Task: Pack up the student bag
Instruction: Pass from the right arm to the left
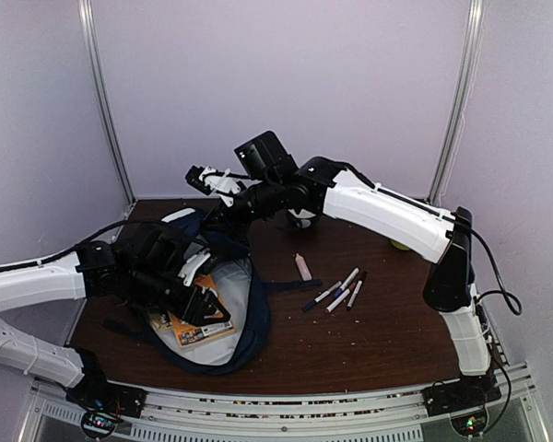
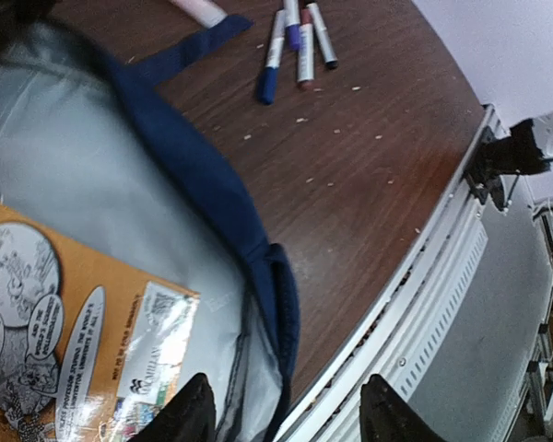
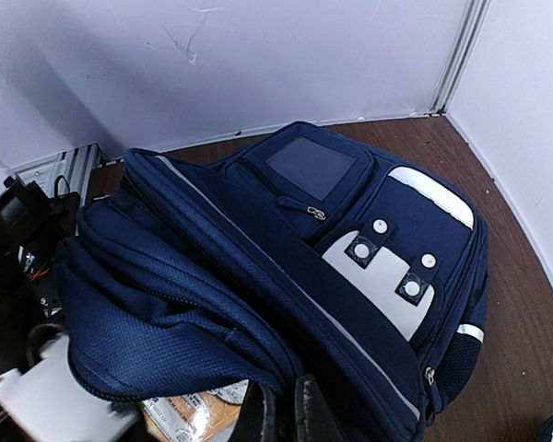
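The student bag (image 1: 254, 318) lies open on the left half of the table, navy outside with pale lining. An orange comic-cover book (image 1: 199, 328) rests on that lining. My left gripper (image 1: 203, 308) hovers over the book's near end, open, with nothing between its fingers. In the left wrist view the book (image 2: 46, 304) sits left of the bag's blue rim (image 2: 198, 180), and the left gripper (image 2: 290, 419) straddles that rim. My right gripper (image 1: 217, 190) is at the bag's far top. In the right wrist view it (image 3: 282, 416) is shut on the bag's upper flap (image 3: 194, 322), with the book (image 3: 195, 412) showing underneath.
Several markers (image 1: 337, 293) and a pink stick (image 1: 302, 267) lie on the wood right of the bag, also seen in the left wrist view as markers (image 2: 295, 46). A yellow-green object (image 1: 399, 244) sits behind the right arm. The table's metal front rail (image 2: 424, 304) runs close by.
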